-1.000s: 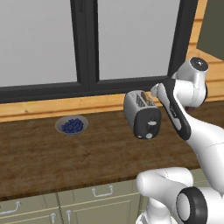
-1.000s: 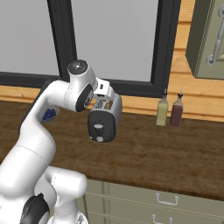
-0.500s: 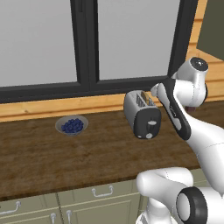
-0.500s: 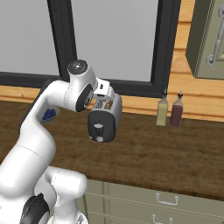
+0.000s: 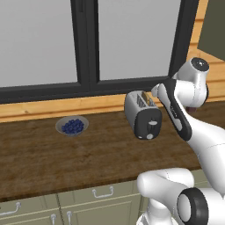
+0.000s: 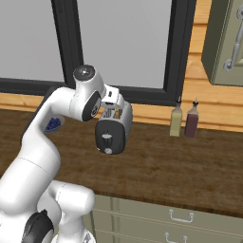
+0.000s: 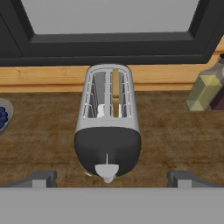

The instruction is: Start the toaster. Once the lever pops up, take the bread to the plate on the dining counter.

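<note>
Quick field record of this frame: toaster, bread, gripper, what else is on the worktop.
toaster: upright on the dark wood worktop, black end face toward the arm
bread: tan slice standing in one slot
lever: not clear whether it is down
gripper: open, above the toaster's black end, holding nothing
bowl of blueberries: on the worktop, apart from the toaster
two bottles: by the wall, on the toaster's other side

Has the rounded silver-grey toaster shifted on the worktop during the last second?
No. The rounded silver-grey toaster sits at the same spot relative to the grey bowl of blueberries and the black window frame in the left base view.
</note>
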Available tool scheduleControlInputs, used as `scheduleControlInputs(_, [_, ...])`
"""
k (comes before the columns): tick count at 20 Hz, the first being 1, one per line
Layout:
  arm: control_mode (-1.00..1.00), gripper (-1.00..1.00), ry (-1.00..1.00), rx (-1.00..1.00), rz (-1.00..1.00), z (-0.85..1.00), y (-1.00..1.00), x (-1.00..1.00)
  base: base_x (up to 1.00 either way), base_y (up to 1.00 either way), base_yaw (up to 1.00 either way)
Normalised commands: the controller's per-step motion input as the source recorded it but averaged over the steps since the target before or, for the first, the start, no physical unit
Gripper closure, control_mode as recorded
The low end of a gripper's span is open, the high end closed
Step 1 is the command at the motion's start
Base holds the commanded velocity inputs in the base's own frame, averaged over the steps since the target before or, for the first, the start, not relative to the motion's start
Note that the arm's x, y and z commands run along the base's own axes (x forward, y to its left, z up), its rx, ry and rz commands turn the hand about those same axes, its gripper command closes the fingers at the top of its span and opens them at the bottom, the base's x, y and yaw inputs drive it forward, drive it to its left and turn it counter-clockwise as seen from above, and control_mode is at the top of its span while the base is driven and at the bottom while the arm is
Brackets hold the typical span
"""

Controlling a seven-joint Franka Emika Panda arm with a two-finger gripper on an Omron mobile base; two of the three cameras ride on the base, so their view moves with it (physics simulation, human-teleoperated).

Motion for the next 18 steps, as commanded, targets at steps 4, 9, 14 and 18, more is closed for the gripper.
scheduleControlInputs(4, [-1.0, -1.0, 0.0, 0.0, 0.0, 0.0, 0.0, 0.0, 0.0, 0.0, 0.0])
scheduleControlInputs(9, [-1.0, -1.0, 0.0, 0.0, 0.0, 0.0, 0.0, 0.0, 0.0, 0.0, 0.0])
scheduleControlInputs(14, [-1.0, -1.0, 0.0, 0.0, 0.0, 0.0, 0.0, -0.04, 0.0, 0.0, 0.0])
scheduleControlInputs(18, [-1.0, -1.0, 0.0, -0.01, 0.0, -0.2, 0.06, -0.15, 0.0, 0.0, 0.0])
